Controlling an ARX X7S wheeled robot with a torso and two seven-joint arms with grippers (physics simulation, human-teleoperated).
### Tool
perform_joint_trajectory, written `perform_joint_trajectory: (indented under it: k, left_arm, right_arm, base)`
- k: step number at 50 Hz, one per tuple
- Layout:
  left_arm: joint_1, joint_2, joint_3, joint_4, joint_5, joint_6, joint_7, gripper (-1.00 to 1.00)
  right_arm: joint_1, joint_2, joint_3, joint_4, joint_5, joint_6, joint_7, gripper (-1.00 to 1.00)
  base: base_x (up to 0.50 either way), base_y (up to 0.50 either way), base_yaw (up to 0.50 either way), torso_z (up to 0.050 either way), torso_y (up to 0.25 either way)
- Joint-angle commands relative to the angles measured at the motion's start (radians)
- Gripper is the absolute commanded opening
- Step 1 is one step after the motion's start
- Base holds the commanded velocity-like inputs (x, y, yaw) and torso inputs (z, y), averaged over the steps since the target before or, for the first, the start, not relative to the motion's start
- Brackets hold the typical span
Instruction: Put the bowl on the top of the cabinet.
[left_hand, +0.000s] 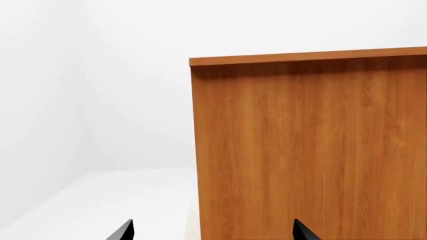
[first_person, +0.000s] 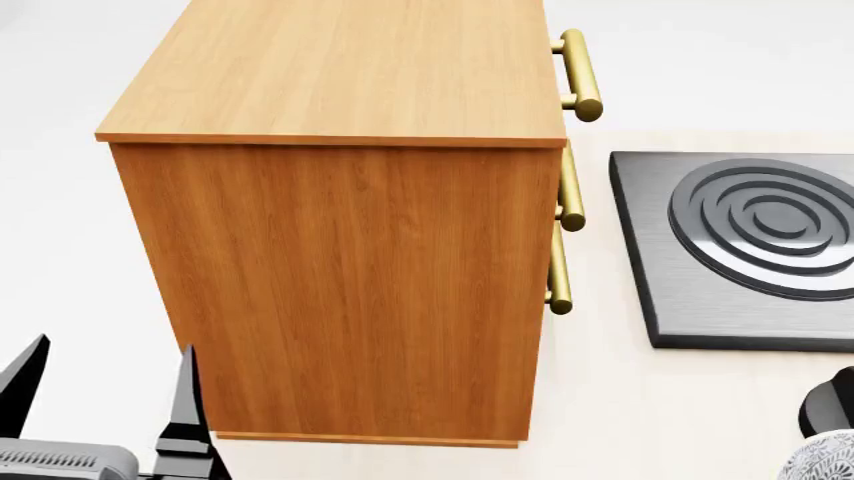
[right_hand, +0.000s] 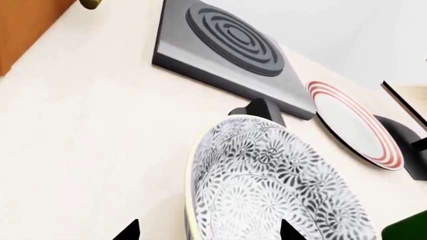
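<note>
Bowl (right_hand: 280, 190) cut off between spread right hand (right_hand: 208, 231) tips; left hand (first_person: 104, 395) open beside cabinet (first_person: 360, 290).

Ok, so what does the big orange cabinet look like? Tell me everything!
The cabinet is a tall box of orange-brown wood with visible grain. Its flat top is paler, has a thin overhanging lip, and has nothing on it. Three brass bar handles stick out from its front, which faces toward the robot's right, so the head camera sees mostly its plain side. It stands upright on a pale counter, beside a dark grey burner plate but not touching it. The left claw hangs near its bottom corner without touching.
</note>
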Motion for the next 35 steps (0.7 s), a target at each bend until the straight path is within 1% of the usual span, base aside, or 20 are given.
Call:
perform_joint_trajectory:
  k: [1, 35]
  left_arm:
    - [-0.004, -0.002, 0.003, -0.001, -0.002, -0.004, -0.003, 1.00]
    - [-0.004, -0.006, 0.010, -0.009, -0.004, 0.008, -0.011, 1.00]
  right_arm:
    - [0.017, -0.008, -0.017, 0.022, -0.009, -0.001, -0.008, 1.00]
    - [0.030, -0.017, -0.030, 0.053, -0.023, -0.010, -0.012, 1.00]
  base:
    - [0.00, 0.00, 0.00, 0.000, 0.000]
    - [0.00, 0.00, 0.00, 0.000, 0.000]
